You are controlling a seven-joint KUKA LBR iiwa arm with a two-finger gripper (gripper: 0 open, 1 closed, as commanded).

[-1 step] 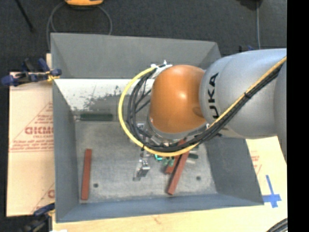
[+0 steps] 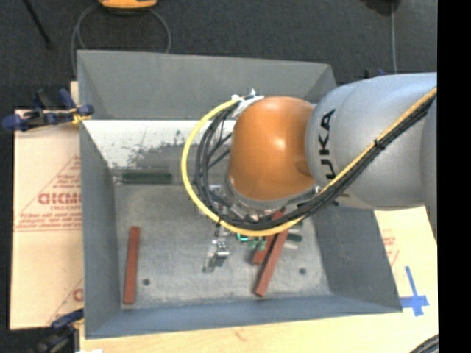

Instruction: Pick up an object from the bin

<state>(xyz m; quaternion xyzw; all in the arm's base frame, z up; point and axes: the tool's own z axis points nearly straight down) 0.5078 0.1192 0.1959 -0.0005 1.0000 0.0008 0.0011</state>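
Low over the grey bin (image 2: 96, 219), just left of a brown stick (image 2: 266, 268) slanting up to the right; jaws open or closed, impossible to tell.

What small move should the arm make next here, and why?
Probably a short shift toward the view's right. The gripper hangs over bare floor of the bin, while the slanted reddish-brown stick and a small green thing lie just beside it. The other stick lies far left.
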